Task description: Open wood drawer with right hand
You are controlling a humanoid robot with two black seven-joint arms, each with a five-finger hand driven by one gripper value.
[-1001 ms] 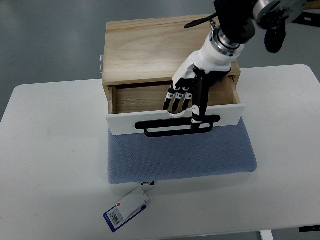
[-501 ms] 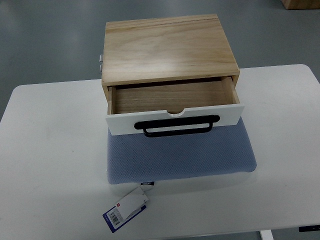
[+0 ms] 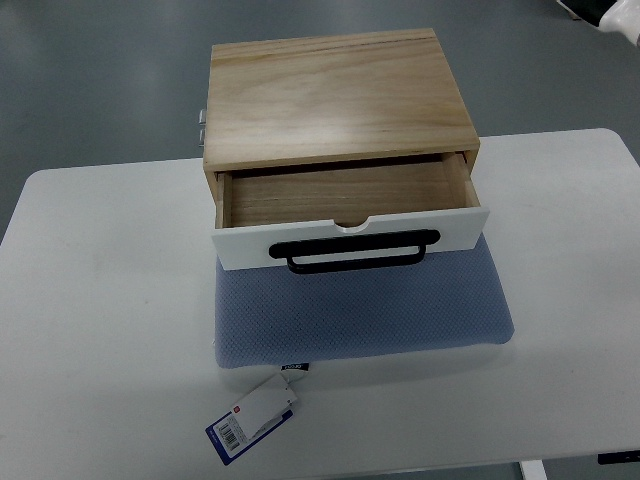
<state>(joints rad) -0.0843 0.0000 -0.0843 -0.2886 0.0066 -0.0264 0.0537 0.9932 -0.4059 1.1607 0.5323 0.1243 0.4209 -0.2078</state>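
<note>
The wood box point(image 3: 335, 95) stands at the back of the white table point(image 3: 100, 330), its front resting on a blue-grey pad point(image 3: 360, 310). Its drawer is pulled out part way, and the bare wooden inside point(image 3: 340, 195) holds nothing. The drawer's white front point(image 3: 350, 232) carries a black bar handle point(image 3: 352, 252), with nothing touching it. A small white and dark piece of the right arm point(image 3: 603, 10) shows at the top right corner, far from the drawer. The left arm does not show.
A blue and white paper tag point(image 3: 250, 418) lies on the table in front of the pad. A small metal fitting point(image 3: 201, 124) sticks out of the box's left side. Grey floor lies beyond the table's far edge.
Several seconds ago the right hand reached into the drawer, its fingers over the white front by the handle. It has let go and drawn away up and to the right. The drawer has not moved.
</note>
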